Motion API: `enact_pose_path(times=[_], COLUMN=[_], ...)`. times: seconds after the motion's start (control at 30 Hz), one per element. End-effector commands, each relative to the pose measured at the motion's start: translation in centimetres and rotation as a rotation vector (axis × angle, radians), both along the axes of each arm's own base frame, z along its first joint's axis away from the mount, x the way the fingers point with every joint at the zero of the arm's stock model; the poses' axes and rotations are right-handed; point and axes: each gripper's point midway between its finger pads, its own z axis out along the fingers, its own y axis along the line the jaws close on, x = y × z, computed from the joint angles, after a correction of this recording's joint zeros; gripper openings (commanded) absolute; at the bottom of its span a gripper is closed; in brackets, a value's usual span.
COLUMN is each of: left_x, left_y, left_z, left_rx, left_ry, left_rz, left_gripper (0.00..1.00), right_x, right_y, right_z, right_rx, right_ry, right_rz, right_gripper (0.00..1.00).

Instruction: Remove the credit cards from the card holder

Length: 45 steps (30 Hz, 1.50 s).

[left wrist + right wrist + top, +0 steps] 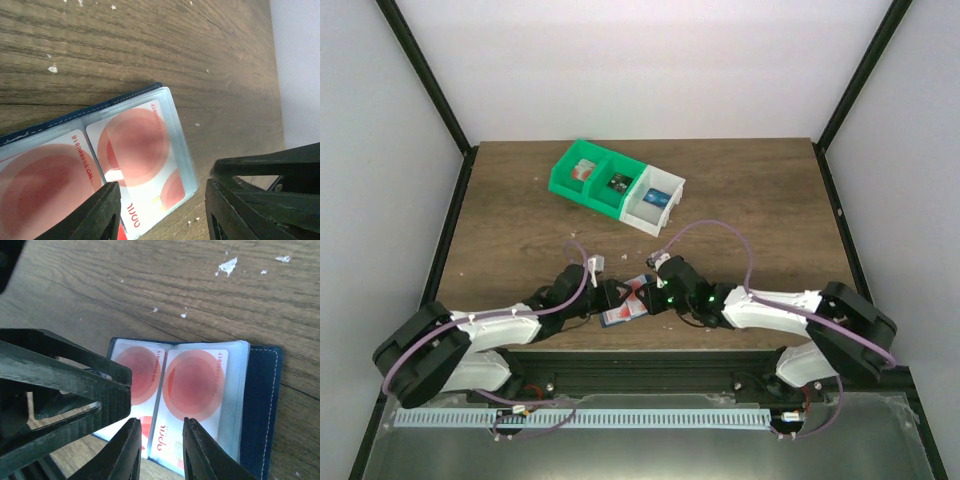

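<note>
I see the card holder (623, 312) open at the table's (520, 220) near edge w/ credit cards (192, 385) in clear pockets, left gripper (160, 182) fingers wide over its corner, right gripper (160, 425) fingers narrow above a card, black frame hiding holder's left part, green bin (560, 180) & white bin (645, 215) well behind.

The left hand (609, 298) and right hand (651, 296) flank the card holder (624, 310); beyond it, open counter (750, 205) reaches the bins (590, 200).
</note>
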Motion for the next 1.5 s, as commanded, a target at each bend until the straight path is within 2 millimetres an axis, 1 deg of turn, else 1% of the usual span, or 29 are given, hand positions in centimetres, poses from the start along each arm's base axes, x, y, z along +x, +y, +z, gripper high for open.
enact_pose_path(times=[0.0,0.13,0.23,0.37,0.5,0.63,0.7,0.83,0.93,0.97,1.1,1.2,1.23,1.33,1.47], left_x=[0.9,0.9,0.9,0.7,0.5,0.3,0.4,0.5,0.5,0.7,0.6,0.5,0.5,0.6,0.7], left_y=[-0.3,-0.1,0.7,1.6,1.7,0.8,0.6,-0.1,-0.3,-0.6,-1.0,-1.2,-1.2,-1.0,-0.3], left_z=[0.2,-0.8,-1.8,-3.0,-2.9,-1.6,-1.3,-1.5,-2.2,-1.8,-2.1,-2.1,-2.0,-1.9,-1.8], left_rx=[-0.031,-0.007,0.017,0.064,0.058,-0.009,-0.031,-0.044,-0.035,-0.054,-0.065,-0.074,-0.075,-0.070,-0.048], left_ry=[-0.021,-0.005,0.010,0.024,0.022,-0.004,-0.009,-0.013,0.002,-0.011,-0.004,-0.005,-0.006,-0.012,-0.025], left_rz=[0.023,0.024,0.041,0.053,0.048,0.018,0.015,0.007,0.010,0.010,0.003,0.001,0.001,0.008,0.034], left_gripper=[0.50,0.52,0.53,0.53,0.54,0.54,0.51,0.44,0.40,0.39,0.34,0.25,0.20,0.01,0.00], right_x=[1.0,1.3,1.3,0.7,-0.6,-1.5,-1.5,-1.5,-1.6,-1.6,-1.7,-1.7,-1.7,-1.7,-1.7], right_y=[0.9,0.6,0.2,-0.3,-0.5,-0.9,-1.0,-1.1,-1.1,-1.1,-1.2,-1.2,-1.3,-1.4,-1.5], right_z=[-0.3,-2.0,-3.1,-5.2,-6.7,-7.1,-7.1,-7.1,-7.2,-7.2,-7.3,-7.1,-7.1,-7.2,-7.4], right_rx=[-0.011,-0.048,-0.069,-0.090,-0.076,-0.051,-0.047,-0.046,-0.046,-0.046,-0.043,-0.041,-0.040,-0.042,-0.047], right_ry=[0.002,0.026,0.040,0.086,0.155,0.184,0.184,0.184,0.187,0.187,0.188,0.184,0.183,0.182,0.183], right_rz=[0.011,-0.009,-0.023,-0.023,-0.013,-0.013,-0.017,-0.019,-0.020,-0.020,-0.021,-0.021,-0.022,-0.026,-0.028], right_gripper=[0.25,0.25,0.25,0.24,0.24,0.24,0.24,0.23,0.23,0.23,0.23,0.23,0.23,0.23,0.23])
